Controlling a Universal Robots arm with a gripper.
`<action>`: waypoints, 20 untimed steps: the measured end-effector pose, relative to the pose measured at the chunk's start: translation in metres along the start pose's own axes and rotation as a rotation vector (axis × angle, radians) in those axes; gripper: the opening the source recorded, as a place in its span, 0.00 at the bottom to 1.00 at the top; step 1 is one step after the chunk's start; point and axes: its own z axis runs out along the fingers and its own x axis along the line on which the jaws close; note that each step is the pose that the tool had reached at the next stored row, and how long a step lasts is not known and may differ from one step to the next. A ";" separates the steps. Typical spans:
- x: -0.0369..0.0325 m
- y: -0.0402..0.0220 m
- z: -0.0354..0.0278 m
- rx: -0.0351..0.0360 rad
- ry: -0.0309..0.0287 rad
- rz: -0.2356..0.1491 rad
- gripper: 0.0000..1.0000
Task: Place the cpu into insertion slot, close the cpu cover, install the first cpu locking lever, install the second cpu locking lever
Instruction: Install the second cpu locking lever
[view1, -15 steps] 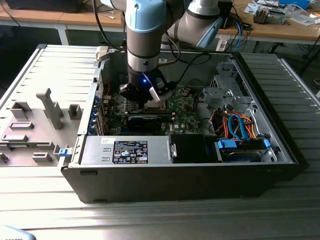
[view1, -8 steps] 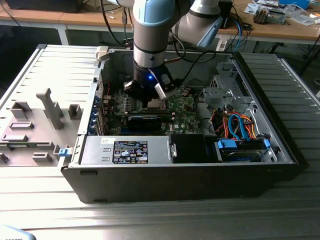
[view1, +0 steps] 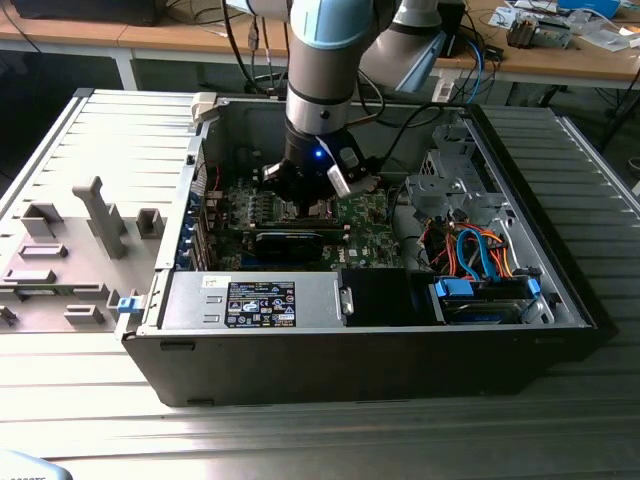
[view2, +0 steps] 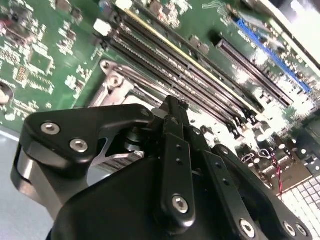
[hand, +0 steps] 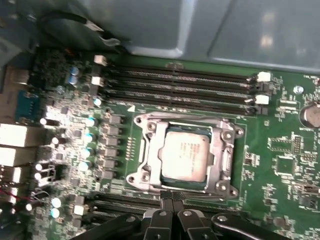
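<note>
First wrist view: cpu (hand: 186, 154) lies socketed just beyond the gripper (hand: 171, 196).

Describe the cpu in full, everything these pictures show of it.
The cpu is a small flat square chip with a pale silvery-grey metal face that carries faint print. In the first wrist view it lies flat in the insertion slot on the green circuit board, and the cpu cover, a thin silvery frame, lies closed around it, its window showing the chip's face. The gripper hangs just beside the socket's edge and does not touch the chip.
</note>
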 end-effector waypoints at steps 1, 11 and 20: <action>-0.0022 0.0009 0.0000 0.0108 0.0034 0.001 0.11; -0.0266 0.0415 0.0022 0.0812 0.0289 0.006 0.11; -0.0260 0.0511 -0.0323 0.0835 0.0292 0.006 0.11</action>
